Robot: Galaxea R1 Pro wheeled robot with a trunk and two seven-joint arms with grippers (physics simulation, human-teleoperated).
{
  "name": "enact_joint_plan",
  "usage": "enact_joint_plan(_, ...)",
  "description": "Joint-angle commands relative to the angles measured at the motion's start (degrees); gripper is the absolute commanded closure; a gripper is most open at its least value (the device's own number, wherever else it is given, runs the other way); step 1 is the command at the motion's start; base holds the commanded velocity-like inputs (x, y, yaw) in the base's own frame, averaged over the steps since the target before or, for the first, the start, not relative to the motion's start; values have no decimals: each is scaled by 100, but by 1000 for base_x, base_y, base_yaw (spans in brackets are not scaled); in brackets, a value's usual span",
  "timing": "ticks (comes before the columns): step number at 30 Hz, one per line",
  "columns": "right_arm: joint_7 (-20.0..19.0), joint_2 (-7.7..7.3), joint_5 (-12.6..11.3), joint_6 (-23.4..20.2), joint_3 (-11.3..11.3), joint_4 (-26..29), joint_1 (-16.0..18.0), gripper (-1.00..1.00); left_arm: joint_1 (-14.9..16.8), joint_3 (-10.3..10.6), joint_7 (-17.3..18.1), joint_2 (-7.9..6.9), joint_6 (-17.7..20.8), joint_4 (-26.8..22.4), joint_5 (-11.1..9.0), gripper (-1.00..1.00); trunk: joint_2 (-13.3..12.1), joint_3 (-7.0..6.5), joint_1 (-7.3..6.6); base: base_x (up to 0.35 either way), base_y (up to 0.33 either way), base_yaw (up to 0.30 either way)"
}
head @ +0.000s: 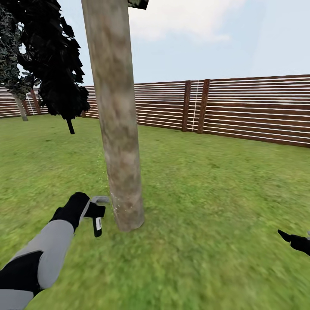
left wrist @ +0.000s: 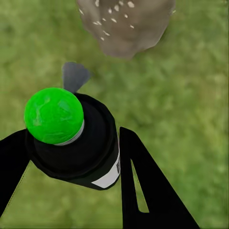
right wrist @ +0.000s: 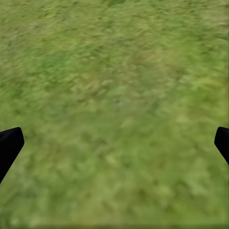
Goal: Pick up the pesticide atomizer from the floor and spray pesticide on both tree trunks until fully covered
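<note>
A thick grey-brown tree trunk (head: 118, 120) rises from the lawn just ahead, its base straight at the grass. My left gripper (head: 95, 212) is shut on the pesticide atomizer (head: 98, 221), a black bottle with a white label and a grey nozzle held close beside the trunk's base. In the left wrist view the atomizer (left wrist: 76, 140) shows a bright green cap between my black fingers (left wrist: 148, 191), with the trunk base (left wrist: 126, 24) beyond, flecked with white specks. My right gripper (right wrist: 114, 145) hangs open over bare grass, and its tip (head: 295, 240) shows at the right edge of the head view.
A brown slatted wooden fence (head: 241, 107) runs across the back of the lawn. A dark narrow conifer (head: 56, 64) stands at the back left, another grey one (head: 13, 64) beside it. Open grass (head: 215, 193) spreads to the right.
</note>
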State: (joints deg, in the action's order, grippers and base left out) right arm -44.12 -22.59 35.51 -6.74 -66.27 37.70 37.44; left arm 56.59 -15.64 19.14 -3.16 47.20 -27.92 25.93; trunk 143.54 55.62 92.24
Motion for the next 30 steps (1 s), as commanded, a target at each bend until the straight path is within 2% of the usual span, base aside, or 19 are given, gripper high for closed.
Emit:
enact_joint_plan(1, 0, 0, 0, -1, 0, -1, 0, -100, 0, 1, 6, 0, 151, -166, -11, 100, 0, 0, 0, 0, 0, 0)
enact_joint_plan(3, 0, 0, 0, 1, -2, -1, 0, -100, 60, 13, 271, -7, 389, -429, -9, 100, 0, 0, 0, 0, 0, 0)
enact_joint_plan(7, 0, 0, 0, 1, -8, 0, 0, -100, 356, 17, 637, -17, 443, -477, 3, 100, 0, 0, 0, 0, 0, 0)
enact_joint_plan(12, 0, 0, 0, 0, -9, 0, 0, -100, 681, 17, 669, -18, 464, -478, 8, 100, 0, 0, 0, 0, 0, 0)
enact_joint_plan(14, 0, 0, 0, 0, -9, 0, 0, -100, 924, 36, 670, -24, 851, -478, 8, 100, 0, 0, 0, 0, 0, 0)
enact_joint_plan(16, 0, 0, 0, 1, -9, 0, 0, -100, 1041, 166, 670, -32, 930, -478, 8, 100, 0, 0, 0, 0, 0, 0)
enact_joint_plan(19, 0, 0, 0, 0, -9, 0, 0, -100, 1215, 357, 670, -35, 954, -478, 5, 100, 0, 0, 0, 0, 0, 0)
enact_joint_plan(30, 0, 0, 0, 0, -9, 0, 0, -100, 1787, 386, 670, -44, 966, -469, 0, 100, 0, 0, 0, 0, 0, 0)
